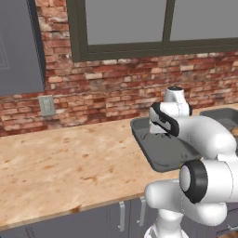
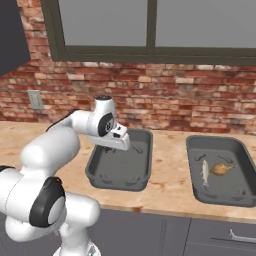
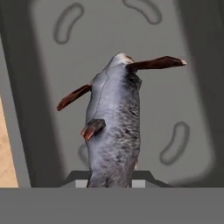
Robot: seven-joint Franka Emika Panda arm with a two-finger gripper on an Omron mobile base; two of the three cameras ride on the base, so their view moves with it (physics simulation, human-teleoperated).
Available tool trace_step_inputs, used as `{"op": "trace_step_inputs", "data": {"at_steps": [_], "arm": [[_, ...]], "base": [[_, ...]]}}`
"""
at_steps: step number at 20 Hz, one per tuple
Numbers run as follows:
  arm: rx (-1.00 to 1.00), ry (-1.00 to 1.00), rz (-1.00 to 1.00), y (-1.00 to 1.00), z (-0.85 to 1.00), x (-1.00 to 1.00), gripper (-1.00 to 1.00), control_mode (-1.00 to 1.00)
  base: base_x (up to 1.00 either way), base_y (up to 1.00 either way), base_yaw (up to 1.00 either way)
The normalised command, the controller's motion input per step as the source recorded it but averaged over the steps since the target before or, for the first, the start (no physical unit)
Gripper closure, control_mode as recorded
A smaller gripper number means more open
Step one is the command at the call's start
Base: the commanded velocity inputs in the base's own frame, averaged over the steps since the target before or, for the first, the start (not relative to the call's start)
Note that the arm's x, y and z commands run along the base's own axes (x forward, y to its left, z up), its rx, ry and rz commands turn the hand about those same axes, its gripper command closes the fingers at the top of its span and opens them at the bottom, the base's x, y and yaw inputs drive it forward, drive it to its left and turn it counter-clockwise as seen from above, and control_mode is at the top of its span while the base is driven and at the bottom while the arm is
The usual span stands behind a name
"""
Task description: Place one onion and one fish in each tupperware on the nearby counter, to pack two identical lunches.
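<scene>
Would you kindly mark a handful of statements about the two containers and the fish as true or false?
1. The pincer is shut on a fish. True.
2. The right tupperware holds both a fish and an onion. True.
3. The left tupperware already contains an onion. False: no onion lies in it.
4. The held fish hangs over bare counter. False: it hangs over the left tupperware's grey floor.

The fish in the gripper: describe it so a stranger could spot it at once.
Below the brick wall, over the left-hand dark grey tray on the tan wood-grain counter, the gripper is shut on a silvery-grey fish with reddish-brown fins. The other fish lies in the right-hand tray beside an onion.
</scene>
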Motion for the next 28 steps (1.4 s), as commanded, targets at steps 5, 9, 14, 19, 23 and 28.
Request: {"op": "trace_step_inputs", "data": {"at_steps": [5, 9, 14, 19, 23, 28], "arm": [[0.0, 0.0, 0.0, 0.0, -0.53, 0.08, 1.0, -1.0], [0.03, 0.0, 0.0, 0.0, -0.33, 0.13, 1.0, -1.0], [0.04, 0.0, 0.01, 0.0, -0.29, 0.07, 1.0, -1.0], [0.01, 0.0, 0.0, 0.0, -0.35, 0.01, 1.0, -1.0], [0.01, 0.0, 0.0, 0.0, -0.31, 0.13, 1.0, -1.0], [0.0, 0.0, 0.0, 0.0, -0.19, 0.24, 1.0, -1.0]], "base": [[0.0, 0.0, 0.0], [0.0, 0.0, 0.0], [0.0, 0.0, 0.0], [0.0, 0.0, 0.0], [0.0, 0.0, 0.0], [0.0, 0.0, 0.0]]}}
